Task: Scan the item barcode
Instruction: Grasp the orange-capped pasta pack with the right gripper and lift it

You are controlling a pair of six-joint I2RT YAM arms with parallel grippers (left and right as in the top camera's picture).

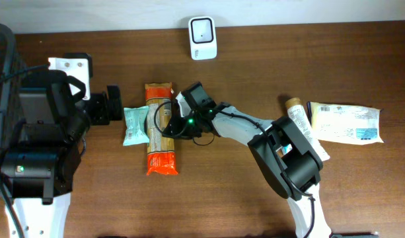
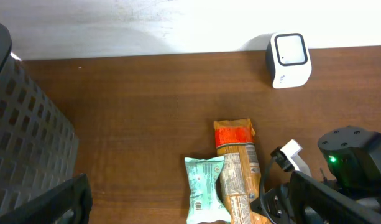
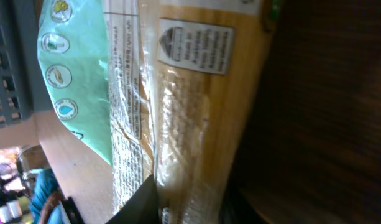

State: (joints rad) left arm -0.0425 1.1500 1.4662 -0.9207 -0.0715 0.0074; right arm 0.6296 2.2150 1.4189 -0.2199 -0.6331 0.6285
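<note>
- Pickup was the step in hand: the pasta packet [image 1: 161,149] lay flat on the bench [image 1: 215,198], just beside a green snack packet [image 1: 134,125] and well apart from the scanner [image 1: 203,38].
- The right fingers [image 3: 140,202] straddled the pasta packet; I could not tell whether they clamped it.
- The left fingers [image 1: 115,102] stood wide open, holding nothing.
- The next move probably called for a firm grip, a lift, and turning the barcode toward the scanner.

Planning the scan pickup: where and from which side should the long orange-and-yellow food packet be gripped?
Probably the narrow middle of the orange-and-yellow food packet, from above: it lies flat, and a mint-green snack pouch lies against one long edge.
</note>
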